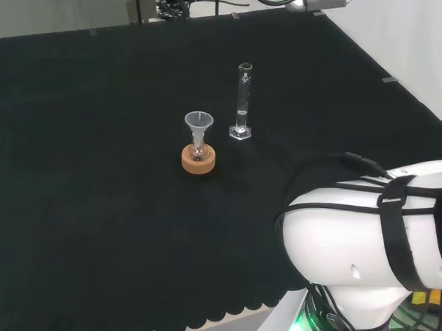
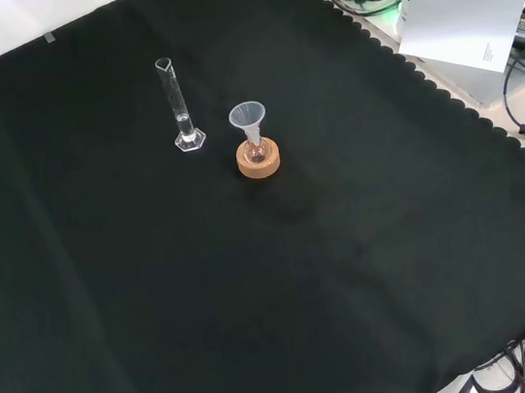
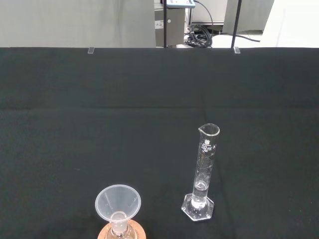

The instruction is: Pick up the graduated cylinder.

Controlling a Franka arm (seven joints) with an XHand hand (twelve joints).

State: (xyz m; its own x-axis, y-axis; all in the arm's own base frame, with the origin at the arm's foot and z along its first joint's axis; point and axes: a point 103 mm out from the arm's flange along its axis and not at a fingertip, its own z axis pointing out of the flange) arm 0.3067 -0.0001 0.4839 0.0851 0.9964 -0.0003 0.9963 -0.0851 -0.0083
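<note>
A clear graduated cylinder (image 1: 243,100) stands upright on its hexagonal foot on the black cloth, with a little liquid at its bottom. The front view has the cylinder (image 2: 179,107) to the left of a funnel, and in the wrist view the cylinder (image 3: 203,174) stands free with nothing touching it. Beside it a clear funnel (image 1: 198,129) sits in a small flask on a cork ring (image 1: 198,160).
The arm's big white link (image 1: 365,230) fills the head view's lower right. The funnel on its cork ring (image 2: 258,156) is a short way from the cylinder. A white box and cables (image 2: 463,22) lie beyond the cloth's scalloped edge in the front view.
</note>
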